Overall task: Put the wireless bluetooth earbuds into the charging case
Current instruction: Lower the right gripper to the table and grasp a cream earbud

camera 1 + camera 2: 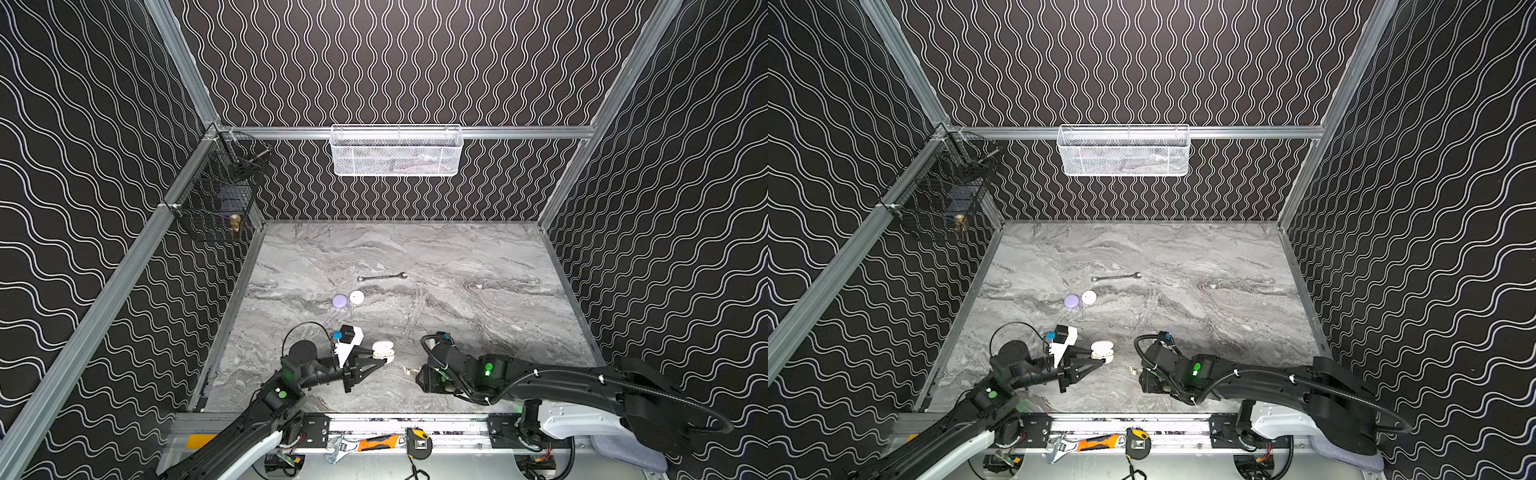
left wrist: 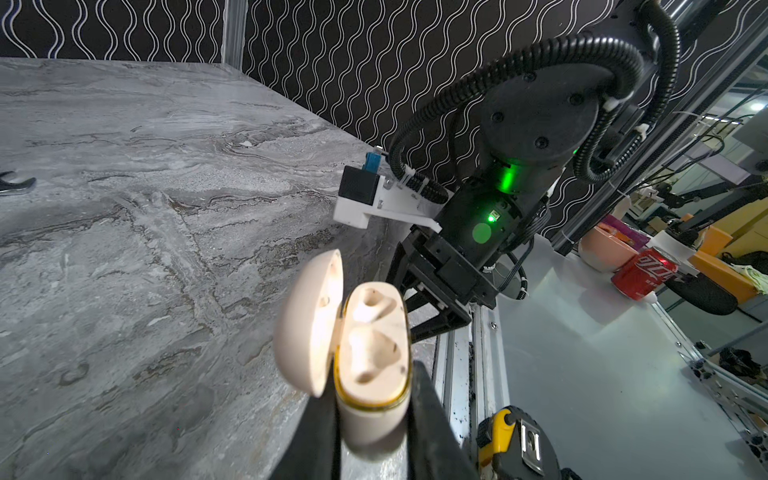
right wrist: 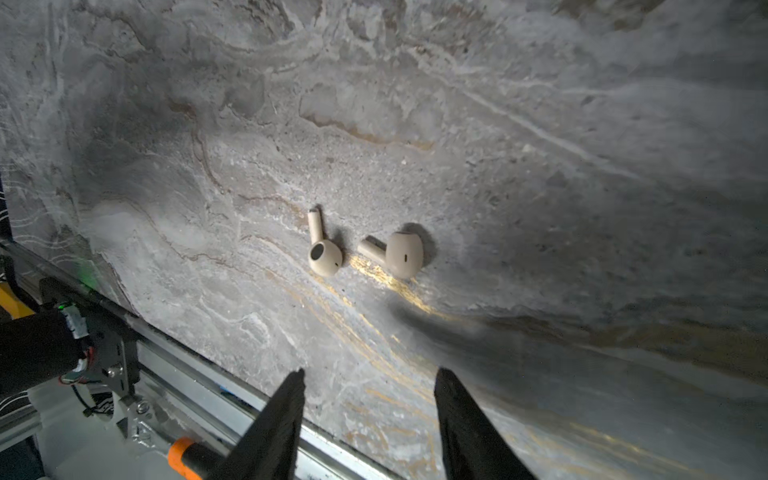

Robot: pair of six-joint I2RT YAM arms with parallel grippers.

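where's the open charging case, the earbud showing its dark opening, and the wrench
open charging case (image 2: pixel 374 345), left wrist view, on its socketed inner face
earbud showing its dark opening (image 3: pixel 325 257), right wrist view, on its head
wrench (image 1: pixel 382 276), a top view, mid-shaft

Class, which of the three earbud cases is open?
The cream case, gripped by the left claw, lid hinged back; the lavender case and white case lie shut.

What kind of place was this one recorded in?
Probably a lab robot cell: a marble-look tabletop boxed in by aluminium rails and wave-patterned panels, with a left arm and a right arm mounted at its front edge.
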